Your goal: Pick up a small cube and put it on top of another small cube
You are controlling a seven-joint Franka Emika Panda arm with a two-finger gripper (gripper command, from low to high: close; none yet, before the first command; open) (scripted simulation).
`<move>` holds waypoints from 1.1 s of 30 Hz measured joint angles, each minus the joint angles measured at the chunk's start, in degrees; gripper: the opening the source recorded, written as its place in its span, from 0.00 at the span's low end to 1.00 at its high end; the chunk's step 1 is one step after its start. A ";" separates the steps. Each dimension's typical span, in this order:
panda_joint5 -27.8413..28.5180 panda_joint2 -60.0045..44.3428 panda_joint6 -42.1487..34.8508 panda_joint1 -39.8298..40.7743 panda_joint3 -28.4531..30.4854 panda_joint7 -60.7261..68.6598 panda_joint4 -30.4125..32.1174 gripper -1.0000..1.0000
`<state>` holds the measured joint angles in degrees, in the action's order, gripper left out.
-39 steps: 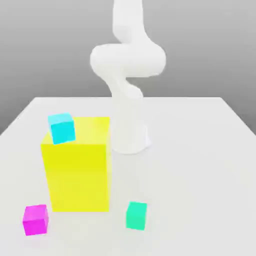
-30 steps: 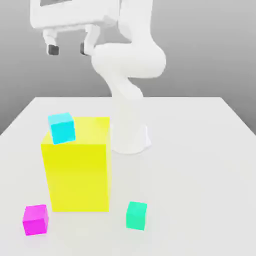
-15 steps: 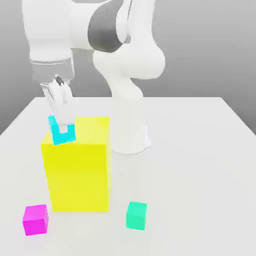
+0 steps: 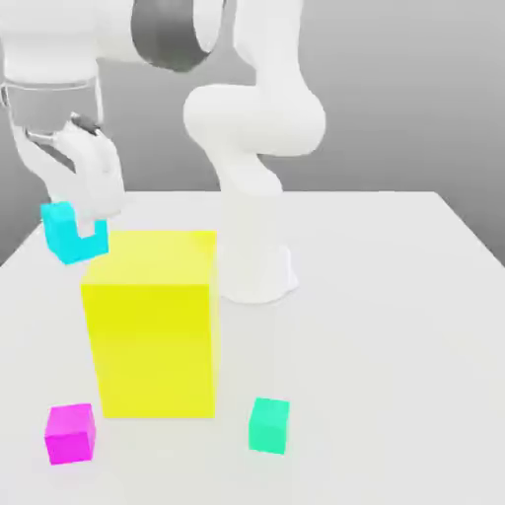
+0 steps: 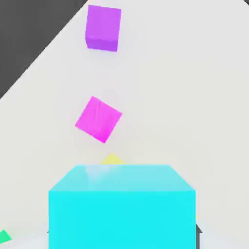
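At the upper left of the exterior view, the white arm's fingers [image 4: 84, 225] are closed on a cyan cube [image 4: 64, 233], holding it in the air beside the tall yellow block [image 4: 153, 325]. On the desk [image 4: 395, 325] below, the teal-green cube [image 4: 268, 425] sits low centre and the magenta cube [image 4: 70, 433] at lower left, well apart, neither stacked yet.

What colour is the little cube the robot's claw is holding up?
Bright cyan. The cube sits pinched in the gripper, lifted beside the yellow block; the exterior view shows it best.
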<state>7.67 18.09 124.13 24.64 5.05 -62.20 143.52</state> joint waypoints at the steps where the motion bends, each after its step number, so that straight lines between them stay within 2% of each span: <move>1: 0.49 -1.38 0.46 -0.05 0.42 2.53 -0.79 0.00; 9: 2.37 -12.36 4.50 0.26 3.31 24.26 -7.00 0.00; 18: 0.47 -24.44 9.74 3.13 4.19 51.38 -13.78 0.00; 33: -6.84 -42.95 18.67 15.17 -2.38 98.55 -24.96 0.00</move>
<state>0.83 -24.86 142.80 39.81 2.67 36.35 118.55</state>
